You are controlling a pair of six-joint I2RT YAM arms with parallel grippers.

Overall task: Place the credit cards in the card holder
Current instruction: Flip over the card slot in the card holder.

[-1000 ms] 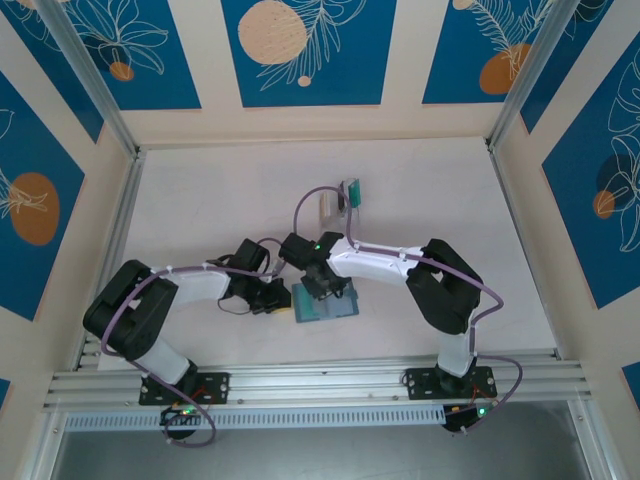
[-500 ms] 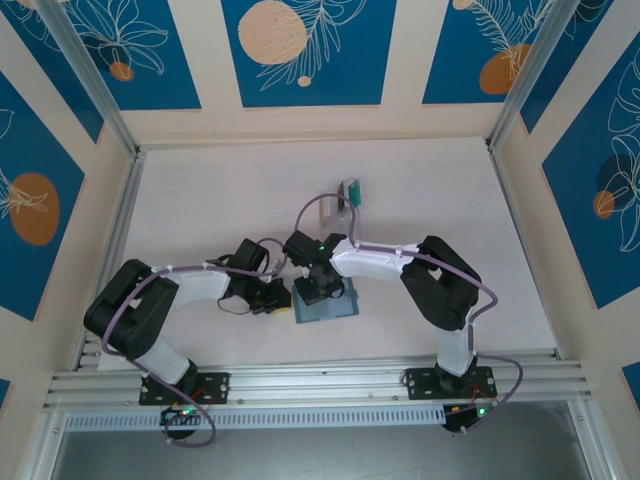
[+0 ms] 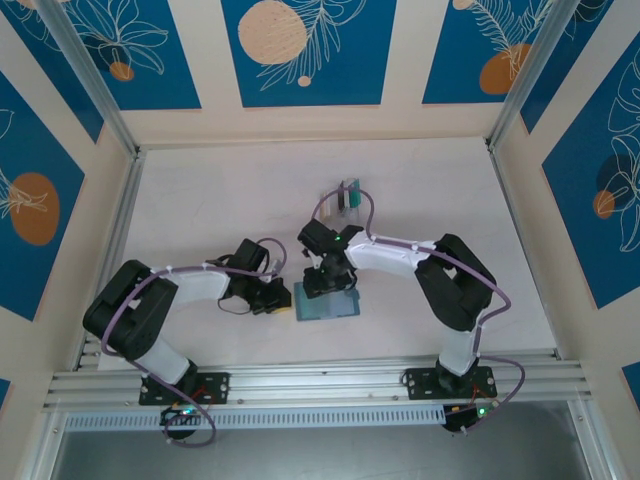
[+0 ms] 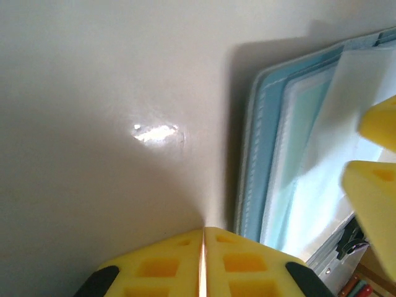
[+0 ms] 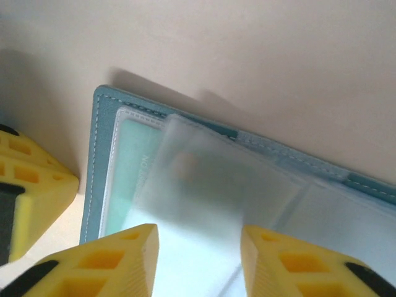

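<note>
The slate-teal card holder [image 3: 327,307] lies open on the table near the front. In the right wrist view its cover [image 5: 99,154] frames a pale pocket with a teal-green card [image 5: 133,176] showing through. A see-through leaf [image 5: 223,185] stands lifted over it. My right gripper [image 3: 326,284] [image 5: 199,263] hovers open over that leaf, nothing between its fingers. My left gripper [image 3: 284,298] [image 4: 203,250] is shut and empty, tips at the table just left of the holder's edge [image 4: 250,185]. More cards [image 3: 350,193] stand upright farther back.
The cards at the back sit in a clear slotted rack [image 3: 338,199]. The right arm's purple cable [image 3: 368,205] loops over beside it. Yellow fingers [image 4: 374,161] of the right gripper show in the left wrist view, close over the holder. Bare table surrounds the holder.
The right arm's wrist has swung right and slightly back, and its cable loop now hangs by the rack. Its gripper stays over the holder. The left arm has not moved.
</note>
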